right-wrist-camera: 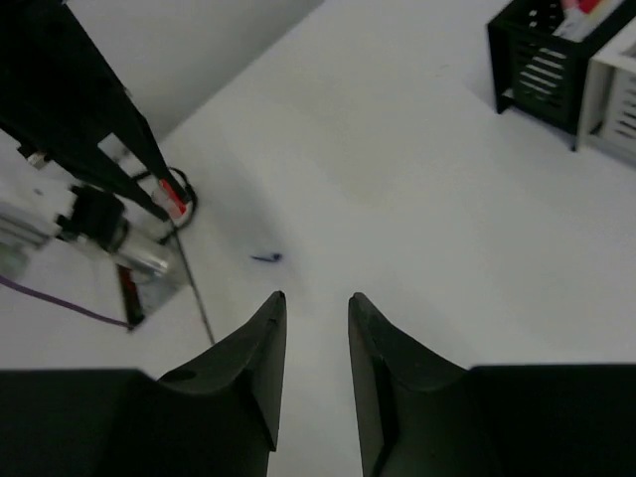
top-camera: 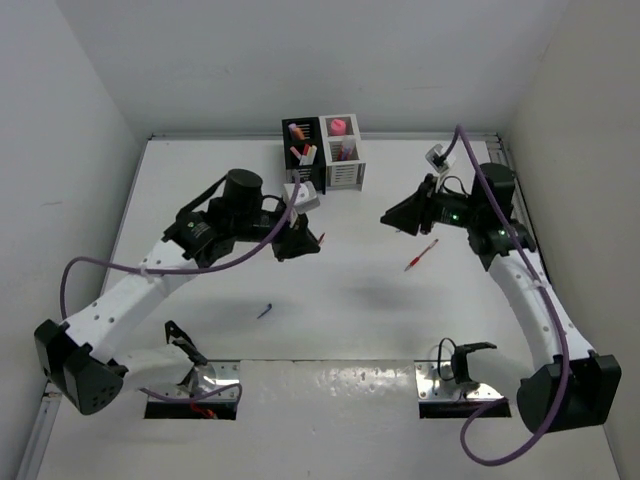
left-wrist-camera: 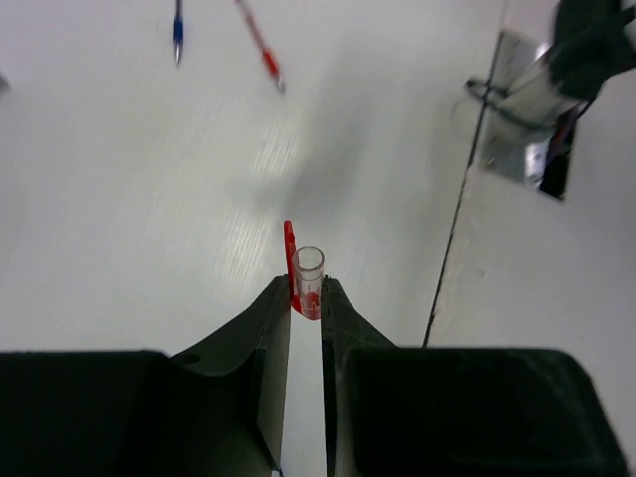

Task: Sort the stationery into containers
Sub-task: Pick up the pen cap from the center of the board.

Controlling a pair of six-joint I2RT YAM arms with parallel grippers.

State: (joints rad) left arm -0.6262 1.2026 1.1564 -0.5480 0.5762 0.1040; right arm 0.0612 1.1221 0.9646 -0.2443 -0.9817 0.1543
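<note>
Fingers of the left gripper (left-wrist-camera: 306, 296) clamp the thin red plastic pen with a clear end (left-wrist-camera: 309, 268) at mid-frame of the left wrist view. Light, stiff, slick: it may swivel, so mid-barrel seems safer. Right gripper (right-wrist-camera: 316, 303) stands part-open, empty.

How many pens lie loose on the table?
2. A red pen near the right gripper; a blue pen left of centre. The left gripper holds a third pen. More may be hidden.

- Clear red-clipped pen (left-wrist-camera: 309, 278): clamped in left gripper (left-wrist-camera: 306, 308).
- Red pen (top-camera: 421, 255): flat, near right gripper (top-camera: 388, 217).
- Blue pen (right-wrist-camera: 266, 258): flat, ahead of right gripper.
- Joined holders (top-camera: 345, 176): upright, beyond both grippers.
</note>
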